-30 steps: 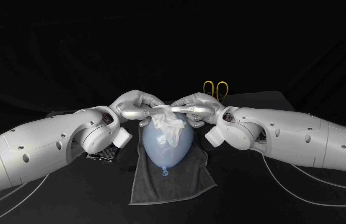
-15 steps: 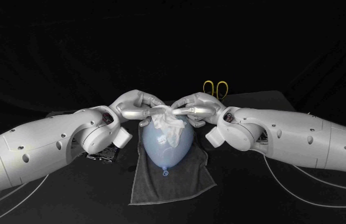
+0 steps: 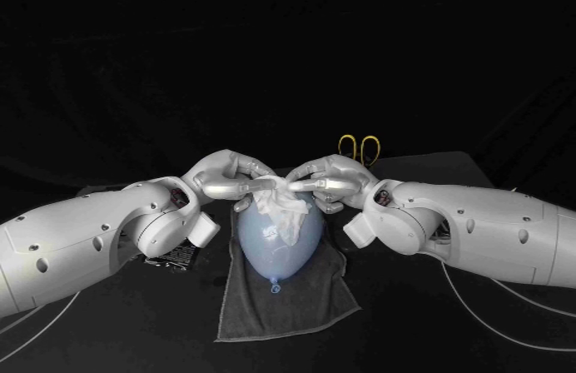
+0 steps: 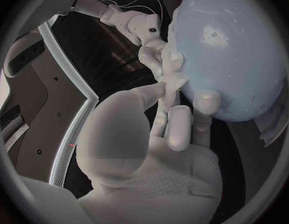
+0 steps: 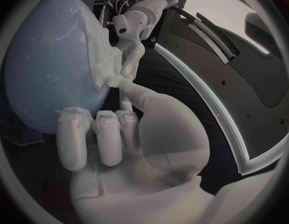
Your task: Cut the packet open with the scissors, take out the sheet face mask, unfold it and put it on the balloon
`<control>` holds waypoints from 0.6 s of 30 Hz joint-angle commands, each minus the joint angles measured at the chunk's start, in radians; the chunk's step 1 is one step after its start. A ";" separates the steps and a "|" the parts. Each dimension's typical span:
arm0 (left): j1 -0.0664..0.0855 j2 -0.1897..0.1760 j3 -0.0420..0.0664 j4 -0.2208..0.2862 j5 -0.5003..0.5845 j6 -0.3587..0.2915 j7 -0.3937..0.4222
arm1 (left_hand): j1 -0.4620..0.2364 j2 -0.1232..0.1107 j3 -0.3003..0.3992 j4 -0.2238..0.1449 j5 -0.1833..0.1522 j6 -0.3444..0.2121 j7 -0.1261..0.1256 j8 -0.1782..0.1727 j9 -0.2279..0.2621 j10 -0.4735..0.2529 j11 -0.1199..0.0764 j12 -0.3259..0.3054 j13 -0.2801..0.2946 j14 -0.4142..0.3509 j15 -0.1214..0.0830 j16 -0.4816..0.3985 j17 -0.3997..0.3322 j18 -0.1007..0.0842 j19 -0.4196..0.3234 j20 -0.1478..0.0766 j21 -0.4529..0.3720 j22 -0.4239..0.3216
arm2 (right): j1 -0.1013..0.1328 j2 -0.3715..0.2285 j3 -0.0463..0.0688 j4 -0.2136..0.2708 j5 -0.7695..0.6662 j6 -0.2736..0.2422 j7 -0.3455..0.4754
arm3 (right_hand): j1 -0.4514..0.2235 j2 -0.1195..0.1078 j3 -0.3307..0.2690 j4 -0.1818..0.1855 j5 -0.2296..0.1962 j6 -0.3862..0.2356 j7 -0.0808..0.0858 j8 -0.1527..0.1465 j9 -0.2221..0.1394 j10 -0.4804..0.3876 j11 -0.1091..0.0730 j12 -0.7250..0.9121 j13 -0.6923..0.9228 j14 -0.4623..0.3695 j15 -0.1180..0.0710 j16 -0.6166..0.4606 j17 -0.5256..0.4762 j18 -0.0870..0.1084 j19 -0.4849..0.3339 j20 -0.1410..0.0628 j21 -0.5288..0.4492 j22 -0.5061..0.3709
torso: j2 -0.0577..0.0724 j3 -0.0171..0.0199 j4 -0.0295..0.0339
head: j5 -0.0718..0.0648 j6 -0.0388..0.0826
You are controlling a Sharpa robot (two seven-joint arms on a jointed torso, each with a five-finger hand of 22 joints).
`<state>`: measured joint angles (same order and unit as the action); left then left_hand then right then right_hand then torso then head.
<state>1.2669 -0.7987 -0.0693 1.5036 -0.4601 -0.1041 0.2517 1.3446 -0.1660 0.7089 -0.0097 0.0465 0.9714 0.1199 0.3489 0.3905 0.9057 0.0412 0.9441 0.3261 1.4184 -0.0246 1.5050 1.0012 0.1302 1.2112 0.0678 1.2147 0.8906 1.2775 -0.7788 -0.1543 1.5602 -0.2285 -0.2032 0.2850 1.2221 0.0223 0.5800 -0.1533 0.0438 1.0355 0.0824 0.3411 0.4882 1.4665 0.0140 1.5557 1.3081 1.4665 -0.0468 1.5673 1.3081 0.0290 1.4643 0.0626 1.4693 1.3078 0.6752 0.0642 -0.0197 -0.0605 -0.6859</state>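
Note:
A pale blue balloon [image 3: 279, 238] lies on a grey towel [image 3: 288, 302] at the table's middle, knot toward me. A crumpled white sheet mask [image 3: 280, 200] drapes over its far end. My left hand [image 3: 225, 176] and my right hand [image 3: 326, 176] meet above that end, each pinching an edge of the mask. In the left wrist view the left hand [image 4: 172, 129] pinches the mask [image 4: 175, 77] beside the balloon [image 4: 234, 55]. In the right wrist view the right hand [image 5: 113, 129] pinches the mask [image 5: 110, 59] against the balloon [image 5: 48, 59]. Yellow-handled scissors [image 3: 359, 148] lie behind the right hand.
A dark packet [image 3: 174, 256] lies on the table under my left forearm, left of the towel. Thin cables [image 3: 480, 298] trail over the table near the right arm.
Both hands stay at the balloon's far end holding the mask. The right fingers have shifted slightly; the mask hangs much the same.

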 commanded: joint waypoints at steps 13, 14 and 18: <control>0.000 -0.018 0.001 0.005 0.029 -0.034 0.022 | 0.005 0.024 0.025 -0.025 0.003 0.043 -0.008 0.021 0.028 0.012 -0.008 -0.008 -0.007 -0.001 -0.006 -0.004 0.018 -0.002 0.002 -0.003 0.011 0.022 | 0.000 -0.038 0.001 0.052 -0.015 -0.098 0.015 | -0.028 -0.004 0.031 -0.007 0.005 -0.016 -0.003 0.043 0.154 0.101 -0.010 0.010 0.259 0.104 -0.010 0.003 0.263 -0.007 0.067 -0.010 0.008 0.234 | 0.000 0.0002 0.0001 | 0.004 -0.001; 0.000 -0.018 0.001 0.005 0.029 -0.034 0.022 | 0.005 0.024 0.025 -0.025 0.003 0.043 -0.009 0.022 0.029 0.012 -0.008 -0.007 -0.007 -0.001 -0.006 -0.004 0.019 -0.002 0.002 -0.003 0.011 0.022 | 0.000 -0.041 0.001 0.056 -0.017 -0.101 0.015 | -0.031 -0.004 0.034 -0.007 0.005 -0.018 -0.004 0.046 0.160 0.101 -0.011 0.010 0.258 0.104 -0.010 0.003 0.263 -0.007 0.067 -0.010 0.006 0.234 | 0.000 0.0002 0.0001 | 0.004 -0.001; 0.000 -0.020 0.001 0.006 0.031 -0.039 0.021 | 0.004 0.023 0.026 -0.026 0.003 0.045 -0.009 0.023 0.030 0.014 -0.008 -0.007 -0.007 -0.001 -0.007 -0.004 0.020 -0.002 0.003 -0.003 0.012 0.024 | -0.001 -0.055 0.001 0.075 -0.029 -0.109 0.013 | -0.036 -0.005 0.040 -0.007 0.005 -0.023 -0.004 0.054 0.172 0.101 -0.011 0.009 0.258 0.104 -0.010 0.003 0.263 -0.007 0.067 -0.011 0.007 0.234 | 0.000 0.0000 0.0004 | 0.005 -0.001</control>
<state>1.2667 -0.8195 -0.0697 1.5067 -0.4446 -0.1298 0.2584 1.3496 -0.1531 0.7329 -0.0337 0.0456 1.0093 0.1111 0.3682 0.4040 0.9136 0.0340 0.9402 0.3191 1.4184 -0.0246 1.5031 1.0198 0.1301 1.2112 0.0679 1.2219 0.9150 1.2770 -0.8299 -0.1542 1.6269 -0.2331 -0.2871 0.2876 1.1969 0.0159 0.6130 -0.1587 0.0419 1.0196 0.0765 0.3761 0.4889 1.4680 0.0084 1.5596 1.3073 1.4630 -0.0500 1.5661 1.3074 0.0290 1.4674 0.0588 1.4735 1.3078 0.6750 0.0643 -0.0194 -0.0560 -0.6871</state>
